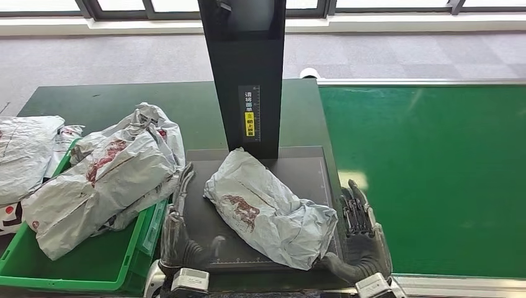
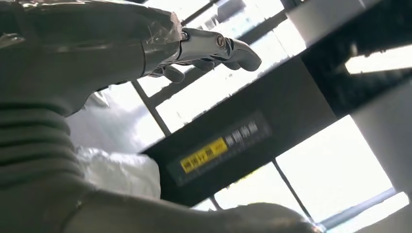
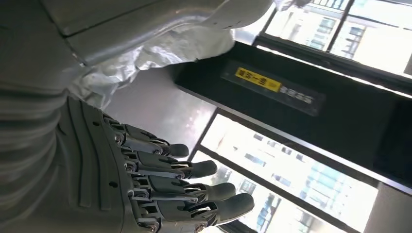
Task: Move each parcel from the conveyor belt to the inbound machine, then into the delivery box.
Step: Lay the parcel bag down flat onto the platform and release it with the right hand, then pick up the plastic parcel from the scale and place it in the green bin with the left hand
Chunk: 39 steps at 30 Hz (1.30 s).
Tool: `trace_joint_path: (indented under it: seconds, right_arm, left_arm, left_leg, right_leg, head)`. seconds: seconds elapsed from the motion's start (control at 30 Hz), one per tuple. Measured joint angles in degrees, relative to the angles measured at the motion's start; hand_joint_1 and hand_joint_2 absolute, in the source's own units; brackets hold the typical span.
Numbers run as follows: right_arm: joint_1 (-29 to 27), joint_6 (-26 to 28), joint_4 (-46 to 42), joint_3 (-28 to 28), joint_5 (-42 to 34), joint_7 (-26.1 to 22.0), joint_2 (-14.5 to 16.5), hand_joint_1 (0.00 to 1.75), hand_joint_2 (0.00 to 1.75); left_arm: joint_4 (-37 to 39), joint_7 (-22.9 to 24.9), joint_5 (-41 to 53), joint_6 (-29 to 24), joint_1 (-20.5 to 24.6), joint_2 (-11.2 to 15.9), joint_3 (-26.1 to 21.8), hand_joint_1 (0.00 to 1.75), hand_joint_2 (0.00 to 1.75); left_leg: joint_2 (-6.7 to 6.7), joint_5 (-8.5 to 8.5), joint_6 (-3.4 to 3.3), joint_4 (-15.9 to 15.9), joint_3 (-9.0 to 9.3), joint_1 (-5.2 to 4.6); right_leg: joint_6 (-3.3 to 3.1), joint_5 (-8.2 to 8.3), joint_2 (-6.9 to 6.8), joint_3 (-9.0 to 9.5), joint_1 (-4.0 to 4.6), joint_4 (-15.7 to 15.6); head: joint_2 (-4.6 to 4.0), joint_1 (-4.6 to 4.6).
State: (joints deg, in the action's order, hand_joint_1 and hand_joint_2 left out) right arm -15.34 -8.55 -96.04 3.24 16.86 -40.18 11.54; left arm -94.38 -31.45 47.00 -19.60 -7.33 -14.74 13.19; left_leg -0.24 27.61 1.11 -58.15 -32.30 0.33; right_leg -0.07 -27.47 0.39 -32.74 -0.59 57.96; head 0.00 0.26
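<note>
A grey parcel (image 1: 268, 208) lies on the black machine (image 1: 245, 74) plate between my left hand (image 1: 178, 226) and right hand (image 1: 360, 239), fingers apart, holding nothing. Beside it, the green box (image 1: 74, 264) holds more parcels (image 1: 102, 180).

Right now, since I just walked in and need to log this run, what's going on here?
A grey parcel lies on the inbound machine's dark platform, under its black post. The left robot hand and the right robot hand flank it, fingers open, neither gripping it. Other parcels already fill the green delivery box. The green conveyor belt is on the right.
</note>
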Motion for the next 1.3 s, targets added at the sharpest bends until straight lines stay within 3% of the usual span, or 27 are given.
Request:
trace_joint_path:
  seconds: [0.23, 0.67, 0.87, 0.97, 1.1, 1.3]
  right_arm:
    - [-0.74, -1.19, -5.54, 0.61, -2.99, -0.01, -1.28, 0.0, 1.75]
    - [-0.82, -1.39, -8.06, 1.23, -3.72, 0.03, -2.21, 0.0, 1.75]
    - [-0.88, 0.98, -13.37, 5.77, -3.03, -0.01, -4.49, 0.0, 1.75]
    - [-0.67, 2.09, -14.99, 8.89, -2.43, -0.02, -6.02, 0.0, 1.75]
    - [-0.13, 3.12, -15.91, 10.99, -2.19, 0.0, -7.52, 0.0, 1.75]
    - [0.12, 3.0, -17.16, 11.47, -2.45, 0.02, -8.53, 0.0, 1.75]
  left_arm:
    - [5.78, 2.66, 3.41, 1.32, 4.42, 0.82, 4.37, 0.0, 1.75]
    - [11.8, 5.01, 5.19, 2.71, 8.31, 0.74, 6.38, 0.0, 1.75]
    - [31.75, 8.92, 11.59, 0.67, 18.44, -1.14, 9.86, 0.0, 1.75]
    - [43.02, 13.41, 13.53, 0.34, 24.51, -2.66, 12.25, 0.0, 1.75]
    - [54.25, 19.32, 12.96, 5.03, 31.29, -4.84, 18.07, 0.0, 1.75]
    - [62.9, 20.54, 7.24, 11.86, 36.87, -6.32, 27.7, 0.0, 1.75]
  left_leg:
    - [0.01, -0.03, -0.02, 0.0, 0.03, 0.0]
    - [-0.03, -0.04, -0.02, 0.0, 0.01, 0.0]
    - [-0.03, -0.11, -0.09, -0.03, 0.03, -0.03]
    - [-0.02, -0.14, -0.11, -0.04, 0.02, -0.04]
    - [-0.06, -0.16, -0.13, -0.04, 0.02, -0.04]
    - [-0.18, -0.14, -0.16, -0.04, 0.03, -0.04]
  right_leg:
    - [0.02, 0.05, 0.01, 0.05, 0.0, 0.0]
    - [0.03, 0.04, -0.03, 0.05, -0.01, 0.0]
    - [0.1, 0.15, -0.04, 0.08, -0.05, 0.0]
    - [0.15, 0.2, -0.03, 0.07, -0.06, 0.0]
    - [0.18, 0.21, -0.08, 0.14, -0.11, 0.0]
    - [0.21, 0.19, -0.15, 0.24, -0.15, 0.0]
  head:
    - [0.0, 0.0]
    - [0.0, 0.0]
    - [0.0, 0.0]
    - [0.0, 0.0]
    - [0.0, 0.0]
    - [0.0, -0.02]
